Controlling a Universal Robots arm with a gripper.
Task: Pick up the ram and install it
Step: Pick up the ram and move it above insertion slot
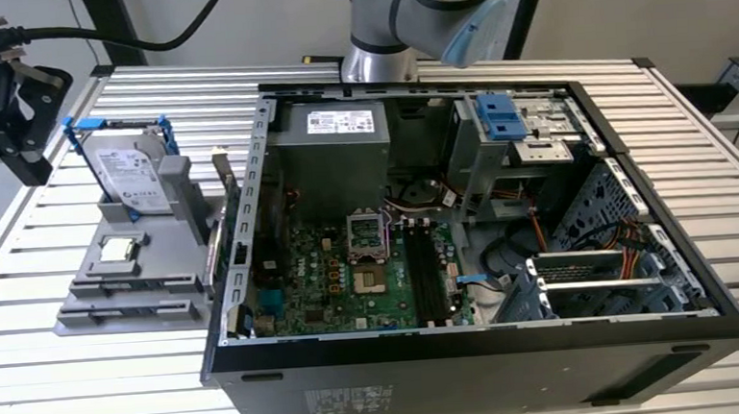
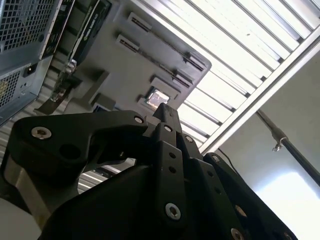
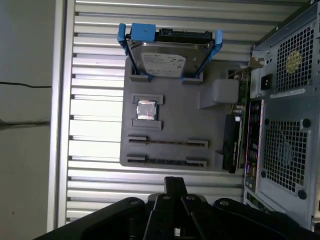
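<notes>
The ram [image 3: 167, 143] stands on edge as a thin dark stick in a slot of the grey holder [image 3: 175, 115], with a second similar stick [image 3: 167, 161] in the slot beside it. My gripper [image 3: 175, 181] hangs above the table just off the holder's edge nearest the second stick. Its black fingers are shut together with nothing between them. In the exterior view the gripper [image 1: 33, 165] is high at the far left, above and beyond the holder [image 1: 132, 308]. In the second wrist view the gripper [image 2: 167, 110] points toward the holder.
The holder also carries a silver hard drive in a blue frame [image 3: 167, 55], a small square chip [image 3: 146, 110] and an expansion card [image 3: 232, 140]. The open computer case [image 1: 481, 340] lies to the exterior view's right, with the green motherboard [image 1: 335, 276] and its long black slots [image 1: 427, 271].
</notes>
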